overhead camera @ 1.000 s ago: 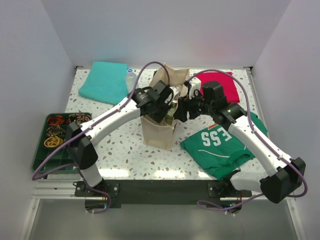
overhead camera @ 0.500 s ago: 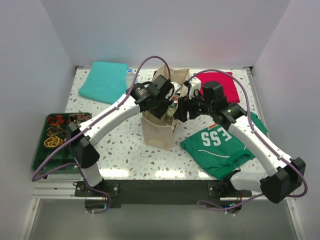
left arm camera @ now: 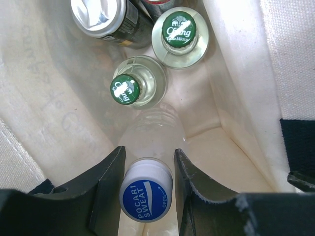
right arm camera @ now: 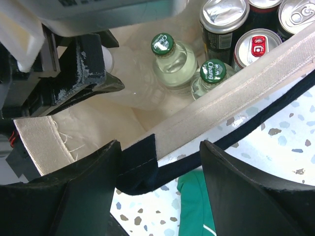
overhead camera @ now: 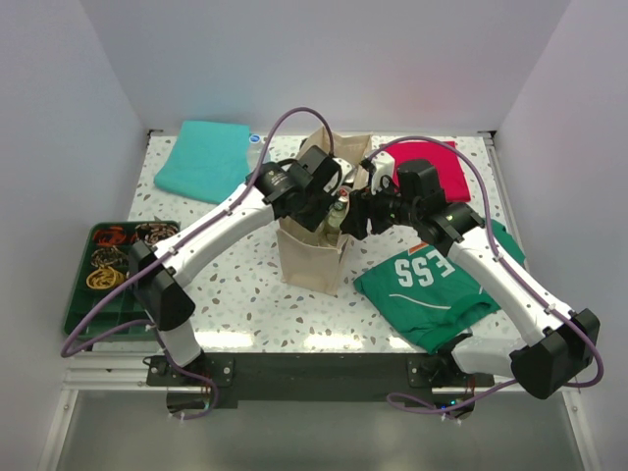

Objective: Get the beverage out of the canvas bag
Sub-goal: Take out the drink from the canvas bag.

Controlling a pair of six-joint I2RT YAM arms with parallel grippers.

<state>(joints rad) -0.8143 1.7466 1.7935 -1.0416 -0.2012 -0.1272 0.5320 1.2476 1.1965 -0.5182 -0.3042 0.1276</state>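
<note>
Currently left gripper is clamped on the cap of the Pocari Sweat bottle inside the canvas bag. Fabric walls sit close beside both fingers, green-capped bottles just beyond. Right gripper has its jaws apart, straddling the bag's rim.

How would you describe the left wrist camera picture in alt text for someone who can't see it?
The left gripper pinches the white-and-blue cap of a clear plastic bottle standing inside the tall beige canvas bag. Beyond it stand two green-capped clear bottles and a silver-topped dark can.
</note>
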